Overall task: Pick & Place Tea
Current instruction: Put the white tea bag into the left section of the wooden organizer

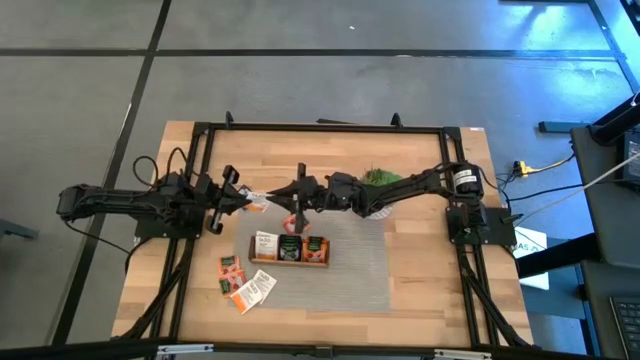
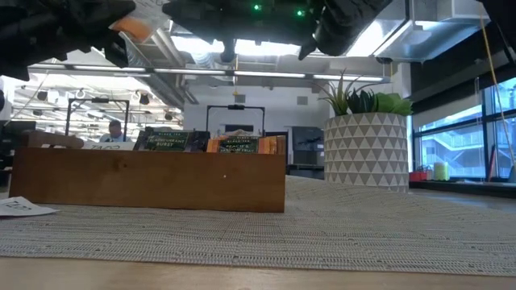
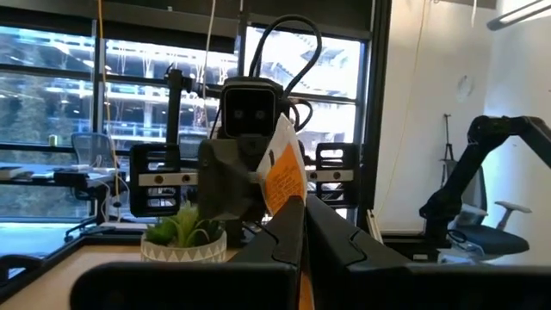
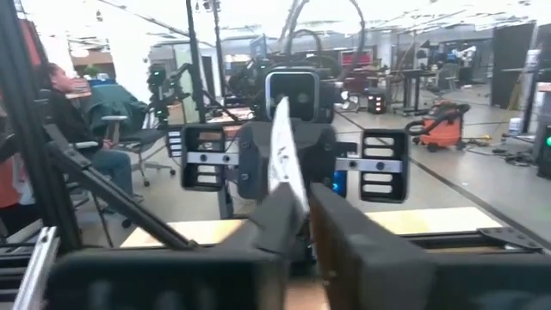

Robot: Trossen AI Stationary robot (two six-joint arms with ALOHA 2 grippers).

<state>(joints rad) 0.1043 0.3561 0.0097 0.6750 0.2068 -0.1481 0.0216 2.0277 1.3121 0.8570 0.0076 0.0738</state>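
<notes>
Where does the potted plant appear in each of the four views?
High view: plant at the table's far side, right of centre, partly under the right arm.
Low view: plant at right, standing on the mat, right of the tray.
Left wrist view: plant low and left, before the other arm.
Right wrist view: not in it.
Shared landmark: the sachet held between both arms.

You have a light wooden table (image 1: 420,290) with a grey woven mat (image 1: 355,270) spread across its middle. On the mat, the wooden tray (image 1: 290,250) sits centrally. The potted plant (image 1: 380,180) stands behind the tray; loose tea sachets (image 1: 245,285) lie just left of it.
</notes>
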